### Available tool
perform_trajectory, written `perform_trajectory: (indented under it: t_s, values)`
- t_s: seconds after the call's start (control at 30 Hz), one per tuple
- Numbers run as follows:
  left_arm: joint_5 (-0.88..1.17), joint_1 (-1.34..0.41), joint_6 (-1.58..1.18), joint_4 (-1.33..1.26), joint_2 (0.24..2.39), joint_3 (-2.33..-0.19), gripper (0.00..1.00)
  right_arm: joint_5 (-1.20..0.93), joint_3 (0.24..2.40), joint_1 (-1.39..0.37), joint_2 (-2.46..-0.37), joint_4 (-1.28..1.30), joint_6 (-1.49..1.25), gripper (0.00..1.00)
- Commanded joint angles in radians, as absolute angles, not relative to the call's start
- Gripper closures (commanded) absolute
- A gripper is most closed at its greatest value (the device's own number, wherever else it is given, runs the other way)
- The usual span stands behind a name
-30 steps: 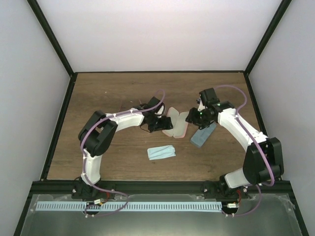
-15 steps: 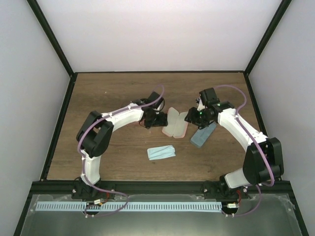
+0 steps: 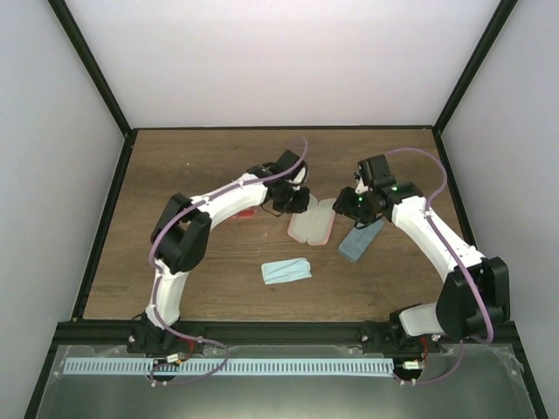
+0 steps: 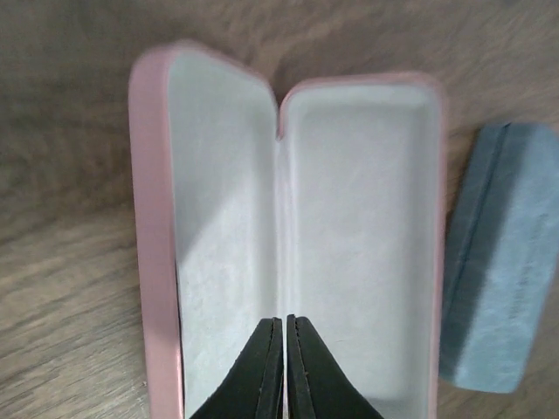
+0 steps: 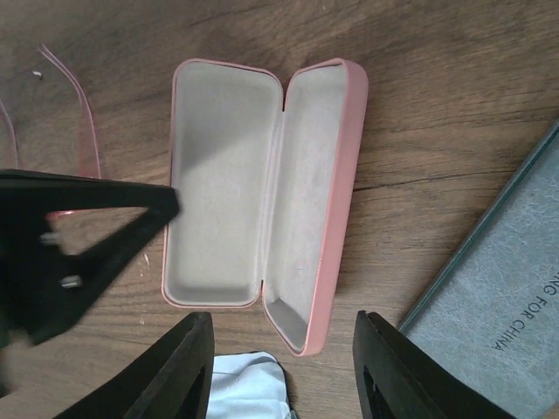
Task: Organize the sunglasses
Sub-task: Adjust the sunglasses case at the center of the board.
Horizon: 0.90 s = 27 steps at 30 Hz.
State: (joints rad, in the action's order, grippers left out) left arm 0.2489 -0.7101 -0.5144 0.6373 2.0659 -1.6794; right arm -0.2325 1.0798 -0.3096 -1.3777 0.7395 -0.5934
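We see thin-framed reddish-pink sunglasses (image 5: 89, 144) lying on the wood, left of the open, empty pink oblong case (image 4: 155, 244). Left gripper (image 4: 285, 321) hangs over it, pinched together on nothing. Right gripper (image 5: 283, 319) gapes, empty. Nothing is packed yet.

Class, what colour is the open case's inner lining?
Off-white lining, pink shell; clearest in the left wrist view.
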Motion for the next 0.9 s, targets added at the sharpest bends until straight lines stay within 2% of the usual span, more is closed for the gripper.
perform_trajectory:
  t_s: [0.0, 0.27, 0.37, 0.53, 0.7, 0.8, 0.87]
  values:
    - [0.295, -0.712, -0.488, 0.645, 2.132, -1.67, 0.96, -0.2, 1.098, -0.3, -1.339, 0.748, -0.611, 0.55]
    - [0.266, -0.699, -0.449, 0.662, 2.227, -1.69, 0.96, -0.243, 1.055, -0.302, -1.333, 0.741, -0.606, 0.55]
    - [0.257, -0.691, -0.432, 0.662, 2.241, -1.673, 0.96, -0.242, 1.042, -0.301, -1.347, 0.749, -0.588, 0.44]
    - [0.282, -0.69, -0.445, 0.63, 2.232, -1.612, 0.96, -0.28, 1.026, -0.31, -1.396, 0.733, -0.578, 0.42]
    - [0.335, -0.691, -0.5, 0.565, 2.195, -1.497, 0.96, -0.296, 1.061, -0.318, -1.434, 0.713, -0.593, 0.43]
    - [0.365, -0.694, -0.541, 0.513, 2.164, -1.41, 0.96, -0.303, 1.084, -0.35, -1.441, 0.713, -0.588, 0.54]
    - [0.372, -0.697, -0.559, 0.494, 2.15, -1.37, 0.96, -0.304, 1.102, -0.389, -1.443, 0.717, -0.592, 0.55]
